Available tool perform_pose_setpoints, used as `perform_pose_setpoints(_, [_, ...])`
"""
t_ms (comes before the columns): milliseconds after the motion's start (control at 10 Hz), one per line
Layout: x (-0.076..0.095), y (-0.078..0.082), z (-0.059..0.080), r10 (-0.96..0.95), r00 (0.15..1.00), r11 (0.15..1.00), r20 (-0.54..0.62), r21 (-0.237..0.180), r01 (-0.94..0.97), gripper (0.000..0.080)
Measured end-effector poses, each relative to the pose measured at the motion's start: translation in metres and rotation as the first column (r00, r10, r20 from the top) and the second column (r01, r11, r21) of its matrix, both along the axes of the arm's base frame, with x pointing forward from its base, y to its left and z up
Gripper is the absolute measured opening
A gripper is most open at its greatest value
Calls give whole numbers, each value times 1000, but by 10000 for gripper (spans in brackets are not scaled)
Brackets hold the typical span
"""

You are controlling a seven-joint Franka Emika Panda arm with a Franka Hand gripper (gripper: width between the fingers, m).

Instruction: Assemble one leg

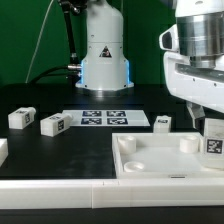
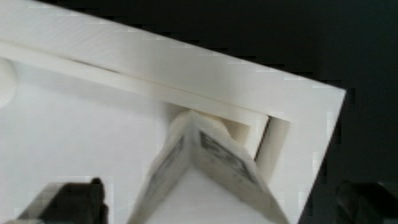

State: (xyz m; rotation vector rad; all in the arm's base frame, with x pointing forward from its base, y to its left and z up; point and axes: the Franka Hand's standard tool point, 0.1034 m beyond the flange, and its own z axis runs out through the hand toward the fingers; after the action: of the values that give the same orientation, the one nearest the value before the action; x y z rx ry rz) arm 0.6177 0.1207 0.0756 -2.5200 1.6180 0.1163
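The leg stands upright in a corner socket of the white tray-like top, at the corner on the exterior view's right. In the wrist view the leg sits inside that corner recess. It looks like light, stiff, smooth plastic, best pinched across its flat sides. The gripper hovers just above it, fingers spread wide, gripping nothing. Beyond the top lie the marker board and three loose legs on the black table.

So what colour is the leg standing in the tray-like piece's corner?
White, with a black-and-white square tag on its side: the leg shows best in the exterior view.
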Motion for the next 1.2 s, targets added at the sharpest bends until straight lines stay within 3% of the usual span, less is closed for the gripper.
perform_pose_setpoints(200, [-1,4,3,177,984,984,-6,3,-177,649])
perform_pose_setpoints(300, [-3,5,3,312,950,950,-9,-17,-312,649])
perform_pose_setpoints(500, [-3,4,2,576,818,816,-2,-52,-575,649])
perform_pose_setpoints(800, [-3,0,0,751,660,659,17,-65,-749,649])
perform_pose_setpoints(900, [-3,-1,0,826,563,564,31,-70,-823,649])
perform_pose_setpoints(1100, [-3,-4,-1,849,528,529,37,-76,-845,649])
perform_pose_setpoints(1200, [-3,-4,-1,848,528,530,37,-76,-845,534])
